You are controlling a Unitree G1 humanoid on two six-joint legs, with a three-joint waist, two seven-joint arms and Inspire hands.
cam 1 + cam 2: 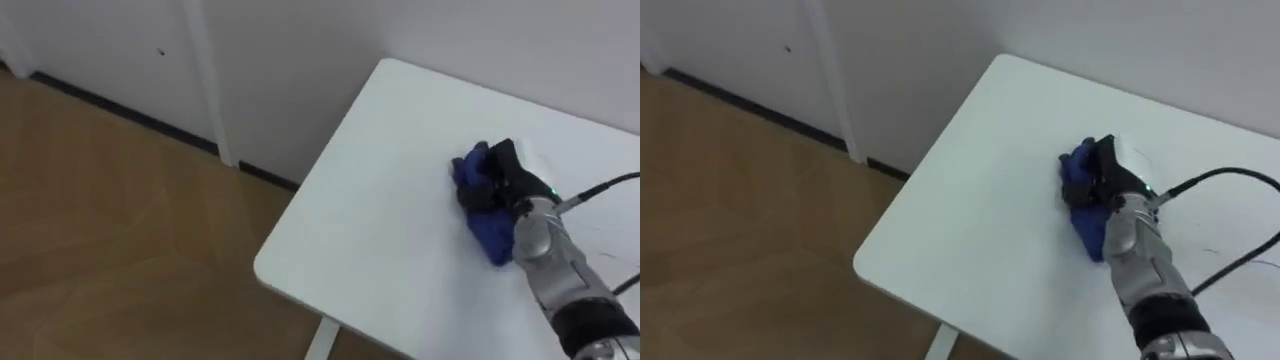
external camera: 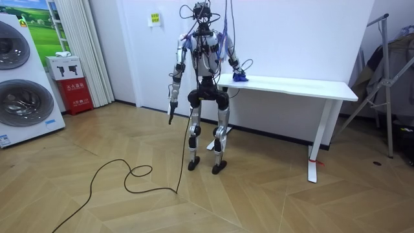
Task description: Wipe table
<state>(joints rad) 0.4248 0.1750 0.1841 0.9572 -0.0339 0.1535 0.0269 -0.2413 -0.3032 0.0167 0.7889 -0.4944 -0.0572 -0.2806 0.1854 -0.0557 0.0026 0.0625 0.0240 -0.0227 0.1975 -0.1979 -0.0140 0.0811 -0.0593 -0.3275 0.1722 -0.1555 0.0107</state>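
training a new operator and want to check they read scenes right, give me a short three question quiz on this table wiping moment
1. True or false: the blue cloth hangs over the edge of the white table.
2. Fill in: the left hand hangs at the robot's ____.
3. Which hand is on the blue cloth? A) left hand B) right hand C) both hands

Key: 1 false, it lies on the tabletop away from the edge; 2 side; 3 B.

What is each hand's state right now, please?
Left hand: open, hanging at its side.
Right hand: closed on the blue cloth on the table.
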